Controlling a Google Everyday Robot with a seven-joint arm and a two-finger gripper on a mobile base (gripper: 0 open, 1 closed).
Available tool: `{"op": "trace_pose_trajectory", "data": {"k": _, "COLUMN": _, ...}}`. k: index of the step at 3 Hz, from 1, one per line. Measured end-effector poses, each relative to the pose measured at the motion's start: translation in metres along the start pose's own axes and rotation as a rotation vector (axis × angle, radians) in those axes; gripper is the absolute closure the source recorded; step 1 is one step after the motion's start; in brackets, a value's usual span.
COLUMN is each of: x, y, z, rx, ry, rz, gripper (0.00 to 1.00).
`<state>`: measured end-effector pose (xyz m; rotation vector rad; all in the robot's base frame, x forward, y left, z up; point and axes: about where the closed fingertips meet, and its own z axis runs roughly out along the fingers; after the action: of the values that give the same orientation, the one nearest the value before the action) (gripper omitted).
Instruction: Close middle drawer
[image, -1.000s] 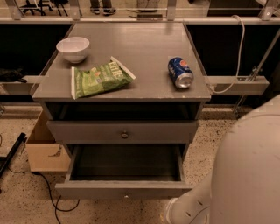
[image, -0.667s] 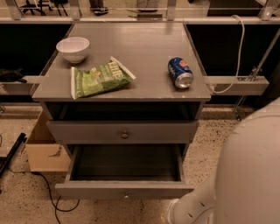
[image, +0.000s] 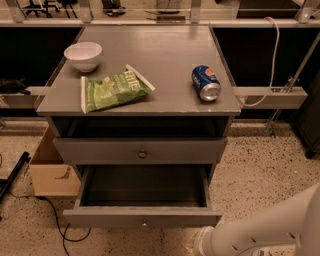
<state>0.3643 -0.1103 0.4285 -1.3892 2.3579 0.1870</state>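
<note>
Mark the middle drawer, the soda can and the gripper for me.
middle drawer (image: 142, 217): camera view, centre of its pulled-out front panel.
soda can (image: 205, 82): camera view, its blue side.
gripper (image: 198, 245): camera view, at the bottom edge, below the drawer front's right end.

Grey middle drawer (image: 142, 210), pulled wide open, small central knob, hand (image: 196, 244) just beside its front

White arm (image: 272, 225) low across the bottom-right corner, gripper in view at the lower edge.
</note>
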Motion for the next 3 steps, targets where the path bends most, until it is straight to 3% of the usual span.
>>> {"op": "trace_pose_trajectory", "data": {"k": 3, "x": 0.0018, "y": -0.0072, "z": 0.0119, "rx": -0.064, "ry": -0.128, "rz": 0.026, "gripper": 1.00}}
